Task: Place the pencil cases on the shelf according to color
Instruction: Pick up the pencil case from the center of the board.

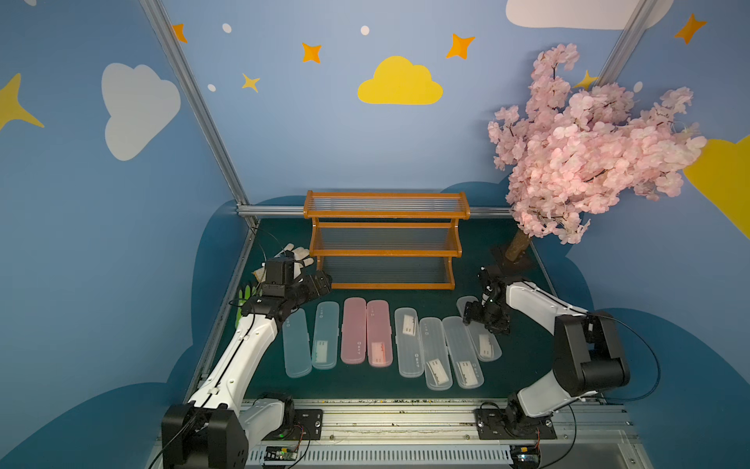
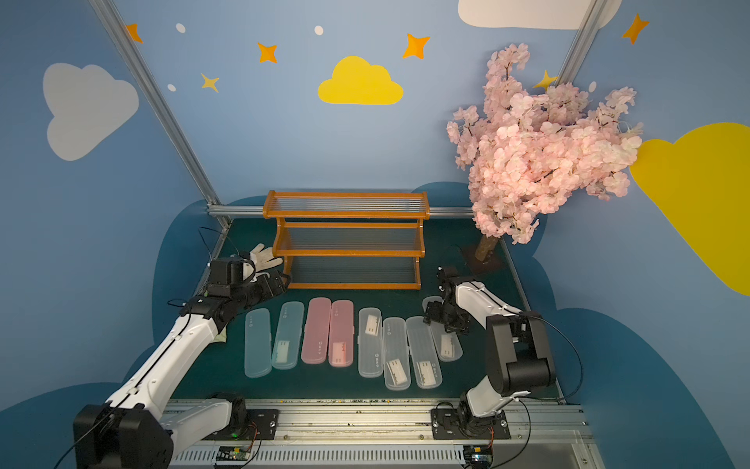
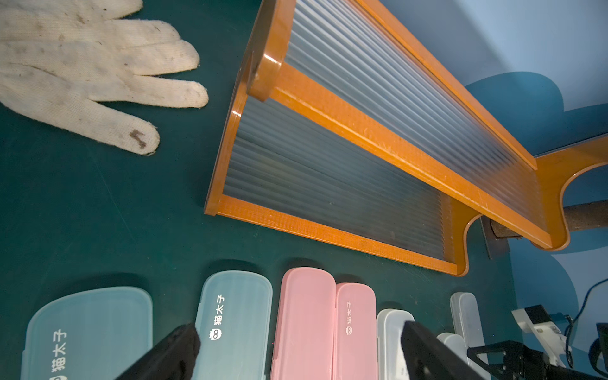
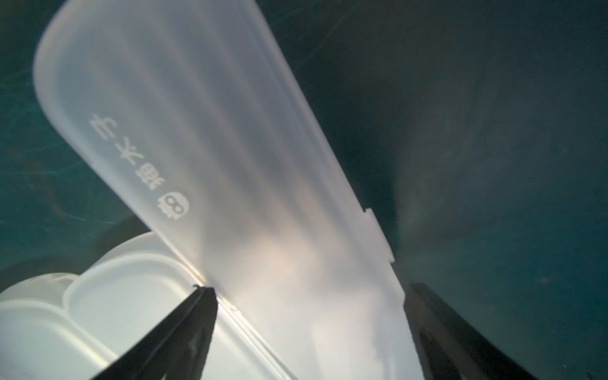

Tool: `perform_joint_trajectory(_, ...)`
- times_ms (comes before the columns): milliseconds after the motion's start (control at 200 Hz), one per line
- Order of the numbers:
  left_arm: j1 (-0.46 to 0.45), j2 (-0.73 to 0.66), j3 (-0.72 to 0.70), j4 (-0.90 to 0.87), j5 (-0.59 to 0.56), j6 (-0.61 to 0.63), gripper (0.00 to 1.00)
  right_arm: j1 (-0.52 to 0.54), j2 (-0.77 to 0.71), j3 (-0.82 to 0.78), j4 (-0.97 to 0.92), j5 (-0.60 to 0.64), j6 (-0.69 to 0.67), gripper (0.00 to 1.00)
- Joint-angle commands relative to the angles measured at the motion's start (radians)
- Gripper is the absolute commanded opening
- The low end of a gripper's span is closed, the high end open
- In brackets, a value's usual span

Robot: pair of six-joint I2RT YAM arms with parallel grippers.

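Our right gripper [image 4: 309, 292] straddles, jaws apart, the rightmost long frosted-white translucent plastic pencil case [image 4: 197, 131], flat on the dark green mat [image 4: 493, 131]. Light, stiff and slick, we judge: pinch across its width. Our left gripper [image 3: 299, 335] gapes empty.

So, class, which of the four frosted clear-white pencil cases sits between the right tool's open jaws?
The clear-white case at the row's end nearest the pink tree; only it lies under the right tool, slanted most.

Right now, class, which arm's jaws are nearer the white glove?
Left. The left arm has its jaws beside the white glove; the right arm has its jaws astride a clear case across the mat.
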Motion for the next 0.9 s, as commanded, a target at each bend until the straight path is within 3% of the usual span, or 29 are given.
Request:
perform_joint_trajectory(0,-0.011,0.004,0.031,-0.013,0.024,0.023,1.00,-0.050,0.042,0.030,-0.016,0.025,-0.005,0.92)
perform_joint_trajectory(215,-0.027,0.018,0.042,-0.014,0.034,0.029,1.00,-0.119,0.035,0.043,-0.019,-0.007,-0.040,0.92)
perform_joint_trajectory(335,-0.034,0.019,0.050,-0.027,0.029,0.038,1.00,-0.098,-0.040,0.029,-0.025,-0.034,-0.056,0.91)
perform_joint_trajectory(395,-0.036,0.016,0.051,-0.031,0.023,0.040,1.00,-0.081,-0.077,0.019,-0.046,-0.008,-0.043,0.98)
perform_joint_trajectory(476,-0.041,0.009,0.054,-0.033,0.019,0.041,1.00,-0.076,-0.106,-0.012,-0.051,-0.011,-0.016,0.99)
perform_joint_trajectory(891,-0.049,-0.003,0.047,-0.020,0.053,0.040,1.00,-0.074,0.002,-0.054,-0.066,0.025,0.024,0.99)
